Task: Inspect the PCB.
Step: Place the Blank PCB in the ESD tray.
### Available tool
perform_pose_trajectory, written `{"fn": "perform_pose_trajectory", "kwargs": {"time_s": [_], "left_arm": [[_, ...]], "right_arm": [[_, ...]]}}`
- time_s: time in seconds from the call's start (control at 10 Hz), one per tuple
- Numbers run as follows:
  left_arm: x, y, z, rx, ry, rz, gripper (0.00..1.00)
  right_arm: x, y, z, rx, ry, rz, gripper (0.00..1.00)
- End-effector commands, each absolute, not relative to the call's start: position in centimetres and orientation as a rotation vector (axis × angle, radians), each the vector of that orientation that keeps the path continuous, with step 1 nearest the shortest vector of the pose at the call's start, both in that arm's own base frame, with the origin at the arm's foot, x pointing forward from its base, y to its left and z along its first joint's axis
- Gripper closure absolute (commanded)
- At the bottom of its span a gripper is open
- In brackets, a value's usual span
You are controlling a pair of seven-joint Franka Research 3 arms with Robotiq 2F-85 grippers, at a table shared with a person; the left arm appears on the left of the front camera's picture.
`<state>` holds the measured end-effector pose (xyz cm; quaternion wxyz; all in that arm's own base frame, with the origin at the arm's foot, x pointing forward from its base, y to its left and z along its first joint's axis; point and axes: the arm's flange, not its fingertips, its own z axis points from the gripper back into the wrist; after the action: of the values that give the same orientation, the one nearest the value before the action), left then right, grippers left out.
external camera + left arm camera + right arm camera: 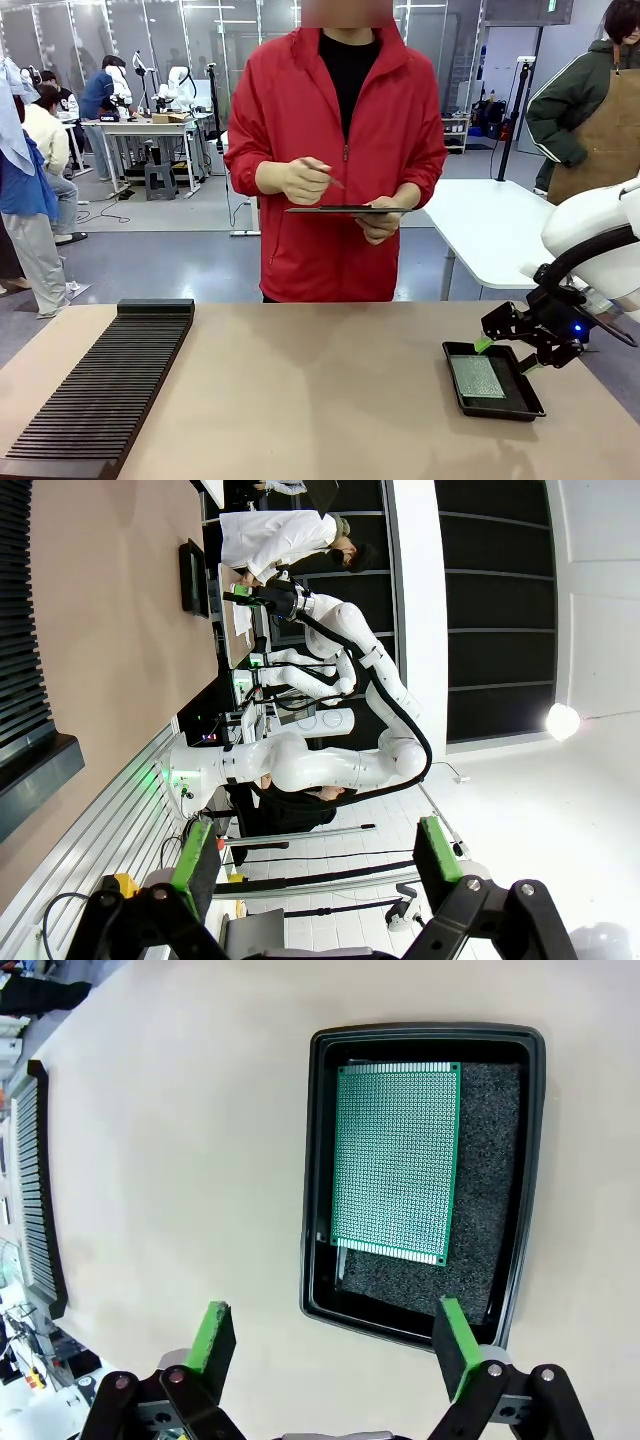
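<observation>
The PCB is a green perforated board lying flat in a shallow black tray; across the table it shows as a pale green patch, the PCB, in the tray at the right front. My right gripper hovers just above the tray's right side, open, with nothing between its green pads. In its own wrist view the right gripper stands over the tray's near edge. My left gripper is open and points away from the table toward the room.
A long black ribbed rack lies along the table's left side. A person in a red jacket stands at the far edge holding a clipboard and a pen. The tan tabletop lies bare between rack and tray.
</observation>
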<state>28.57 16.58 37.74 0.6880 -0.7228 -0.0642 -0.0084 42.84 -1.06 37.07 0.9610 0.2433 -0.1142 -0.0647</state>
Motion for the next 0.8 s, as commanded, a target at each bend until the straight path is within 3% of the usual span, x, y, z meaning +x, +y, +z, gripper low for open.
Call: {"fn": "perform_pose_trajectory", "kwargs": {"time_s": [0.0, 0.3, 0.7], "left_arm": [[28.7, 16.6, 38.2, -1.597, -0.134, 0.002, 0.00], [28.7, 16.6, 38.2, -1.597, -0.134, 0.002, 0.00], [28.7, 16.6, 38.2, -1.597, -0.134, 0.002, 0.00]], "right_arm": [[42.8, -1.1, 37.1, 0.493, -0.232, -0.131, 0.00], [36.2, -1.6, 49.0, 0.808, -0.209, -0.069, 0.00], [32.3, -7.9, 48.5, 1.159, -0.095, -0.117, 0.00]]}}
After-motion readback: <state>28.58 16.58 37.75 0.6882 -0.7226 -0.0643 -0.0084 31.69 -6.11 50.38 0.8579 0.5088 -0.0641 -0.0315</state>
